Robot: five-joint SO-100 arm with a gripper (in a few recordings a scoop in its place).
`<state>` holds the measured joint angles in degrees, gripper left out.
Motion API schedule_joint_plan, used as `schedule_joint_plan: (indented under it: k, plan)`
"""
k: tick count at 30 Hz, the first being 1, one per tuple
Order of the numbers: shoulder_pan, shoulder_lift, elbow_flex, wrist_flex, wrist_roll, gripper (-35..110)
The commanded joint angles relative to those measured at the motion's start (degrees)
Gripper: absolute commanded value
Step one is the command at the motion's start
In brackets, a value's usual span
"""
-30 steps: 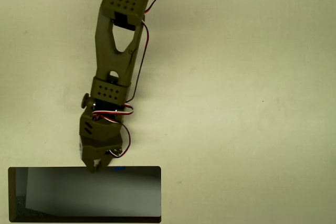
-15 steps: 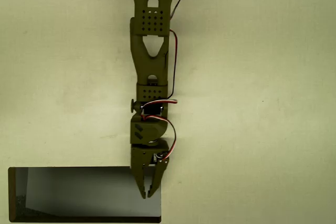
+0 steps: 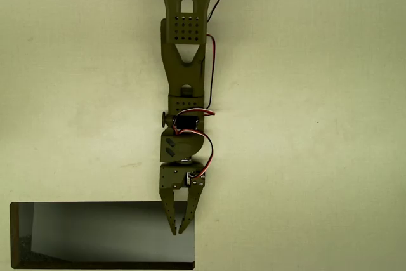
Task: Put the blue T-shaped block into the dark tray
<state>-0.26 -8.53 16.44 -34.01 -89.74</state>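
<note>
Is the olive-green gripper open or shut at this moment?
Slightly open, holding nothing visible: the olive-green gripper shows a narrow gap between its fingertips above the dark rectangular tray's right end.

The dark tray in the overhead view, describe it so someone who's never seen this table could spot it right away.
Start from the pale table and follow the olive arm down the picture to its fingers. Under them, at the bottom left, lies the dark tray: a wide, shallow rectangle with a thin dark rim and a glossy grey inside, the one dark shape on the light surface.

Tool (image 3: 177,230) above dark tray (image 3: 95,204) right end, overhead view.
</note>
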Motion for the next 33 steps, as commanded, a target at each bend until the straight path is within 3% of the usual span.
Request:
schedule_joint_plan:
  k: [1, 33]
  plan:
    - [-1.2, -0.4, -0.2, -1.5, -1.4, 0]
    - [-1.3, -0.4, 0.7, -3.8, -2.7, 0]
